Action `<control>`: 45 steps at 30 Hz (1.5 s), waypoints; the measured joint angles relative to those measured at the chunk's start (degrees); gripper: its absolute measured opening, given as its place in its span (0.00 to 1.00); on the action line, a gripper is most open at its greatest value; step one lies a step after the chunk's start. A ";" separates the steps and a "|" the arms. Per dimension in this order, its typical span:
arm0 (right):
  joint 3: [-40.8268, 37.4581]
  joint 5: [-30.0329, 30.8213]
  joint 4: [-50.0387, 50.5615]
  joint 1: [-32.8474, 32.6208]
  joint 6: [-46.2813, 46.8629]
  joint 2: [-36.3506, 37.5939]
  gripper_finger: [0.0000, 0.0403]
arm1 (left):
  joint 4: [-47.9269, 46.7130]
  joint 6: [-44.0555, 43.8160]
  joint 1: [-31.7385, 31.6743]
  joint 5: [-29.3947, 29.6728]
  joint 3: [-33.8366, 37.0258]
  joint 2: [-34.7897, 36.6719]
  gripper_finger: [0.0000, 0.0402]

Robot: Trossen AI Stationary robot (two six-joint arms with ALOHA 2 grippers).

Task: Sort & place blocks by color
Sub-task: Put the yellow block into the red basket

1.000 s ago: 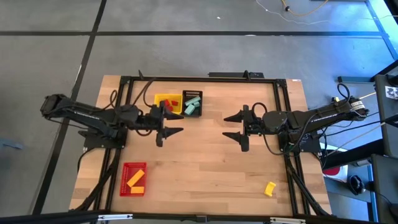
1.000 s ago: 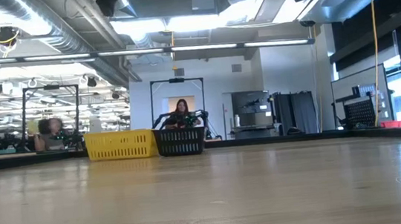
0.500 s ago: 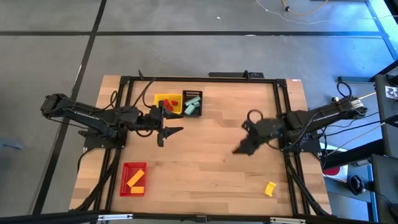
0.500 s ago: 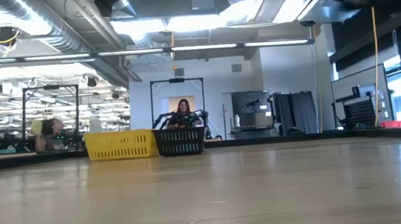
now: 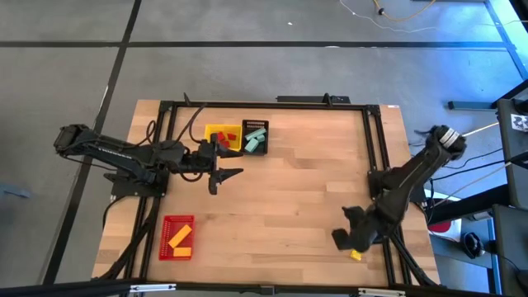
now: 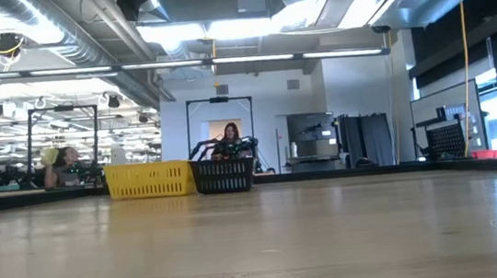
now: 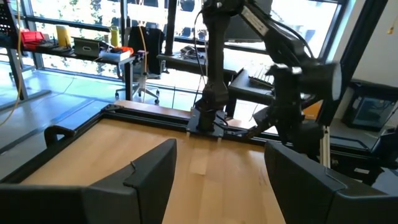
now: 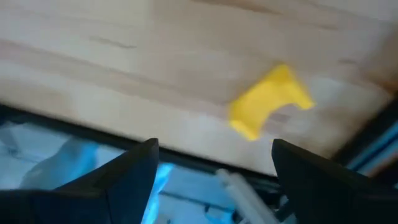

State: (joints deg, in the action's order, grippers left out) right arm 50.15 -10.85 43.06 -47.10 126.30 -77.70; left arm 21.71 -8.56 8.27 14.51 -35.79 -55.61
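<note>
The right gripper [image 5: 350, 241], jaws spread, hung over a lone yellow block [image 5: 356, 255] at the lower right of the counter [image 5: 280, 206], while the left gripper [image 5: 227, 174], jaws also apart, waited centre-left beside the yellow basket [image 5: 221, 135].

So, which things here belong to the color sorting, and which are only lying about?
Job:
- yellow block, under right gripper
- yellow blocks in red basket
- red blocks in yellow basket
- teal blocks in black basket

Lying about:
- cables at the frame
</note>
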 joint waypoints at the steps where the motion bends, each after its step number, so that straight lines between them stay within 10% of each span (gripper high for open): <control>1: 0.00 -0.11 0.53 -1.23 1.09 -1.39 0.78 | -0.02 0.00 0.00 0.01 0.00 0.00 0.59; 20: 0.02 -1.75 -9.68 -7.30 -25.85 -10.76 0.78 | 0.05 -0.13 0.00 1.59 -0.02 0.00 0.59; 45: 6.49 3.26 -2.55 -9.26 -26.05 -18.47 0.64 | 0.75 -1.81 -1.66 1.52 -0.04 0.00 0.59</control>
State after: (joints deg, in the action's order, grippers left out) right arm 56.64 -7.59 40.51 -56.36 100.25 -96.17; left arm 22.46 -10.37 6.61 16.03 -35.83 -55.61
